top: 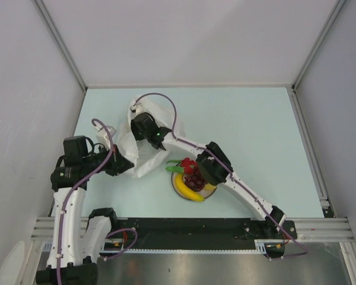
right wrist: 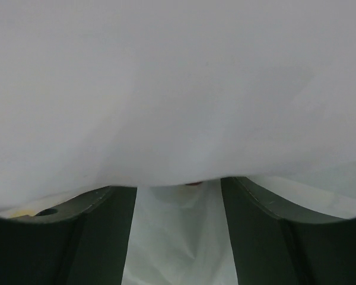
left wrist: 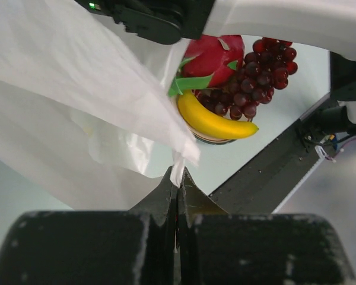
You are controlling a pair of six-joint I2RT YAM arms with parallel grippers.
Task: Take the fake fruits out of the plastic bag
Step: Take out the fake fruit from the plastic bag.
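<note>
Just beside the plate [top: 175, 184], on its left-arm side, the plastic bag [top: 143, 157] lay crumpled, one flap nearly reaching the rim. On the plate sat the banana [left wrist: 216, 122], the grapes [left wrist: 255, 77] and the red fruit [left wrist: 210, 56]. We couldn't spot the lemon anywhere, so our guess was it was inside the bag.

The left gripper [left wrist: 178, 178] was clamped tight on a thin bit of bag edge. The right gripper [right wrist: 178, 199] was on the bag's far side from the plate, jaws apart, nothing gripped, with film draped right over its camera.

What worried us was that it was working half blind. It could pinch film instead of fruit and yank the edge out of the left gripper's small pinch, or drag the bag into the plate and knock the fruit off.
</note>
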